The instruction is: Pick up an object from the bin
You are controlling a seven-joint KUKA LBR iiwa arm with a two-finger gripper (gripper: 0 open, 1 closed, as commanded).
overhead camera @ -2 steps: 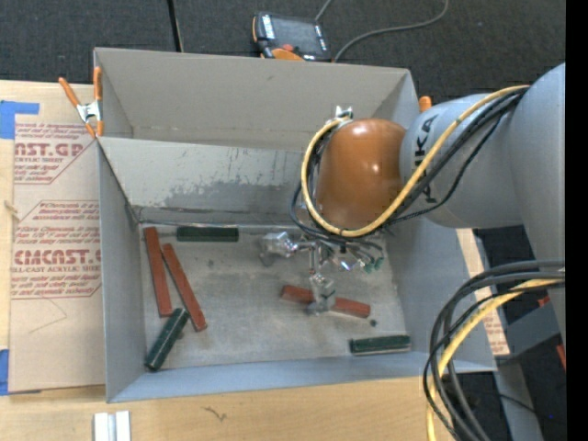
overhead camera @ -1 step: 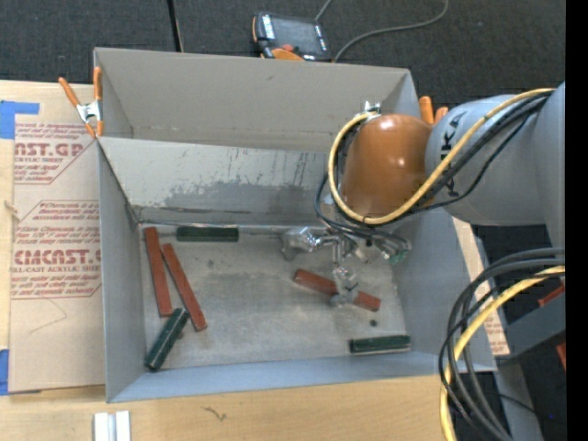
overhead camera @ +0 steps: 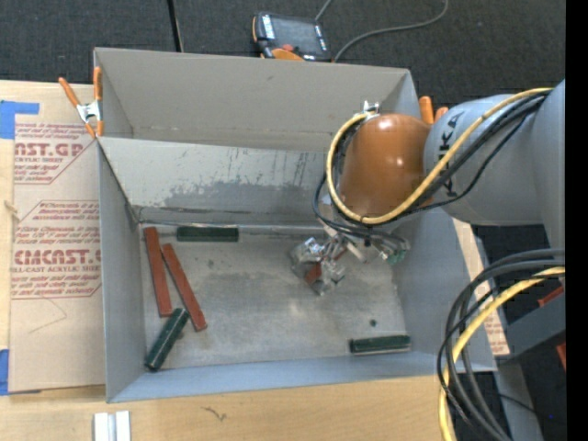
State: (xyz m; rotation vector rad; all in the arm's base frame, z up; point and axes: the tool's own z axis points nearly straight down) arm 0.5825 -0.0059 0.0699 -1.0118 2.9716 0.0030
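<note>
Right of centre over the grey bin (overhead camera: 119, 246) floor, the pincer (overhead camera: 322, 266) sits low under the orange wrist cover (overhead camera: 381, 163); wide or narrow, cannot tell. At its tip is a small reddish piece (overhead camera: 315, 273), grip unclear. The nearest dark green bar (overhead camera: 379, 344) lies apart at front right. Two red-brown bars (overhead camera: 158, 274) lie close together at the left.

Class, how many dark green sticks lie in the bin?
3 green sticks: one at the back, one front left, one front right. The arm may hide others.
</note>
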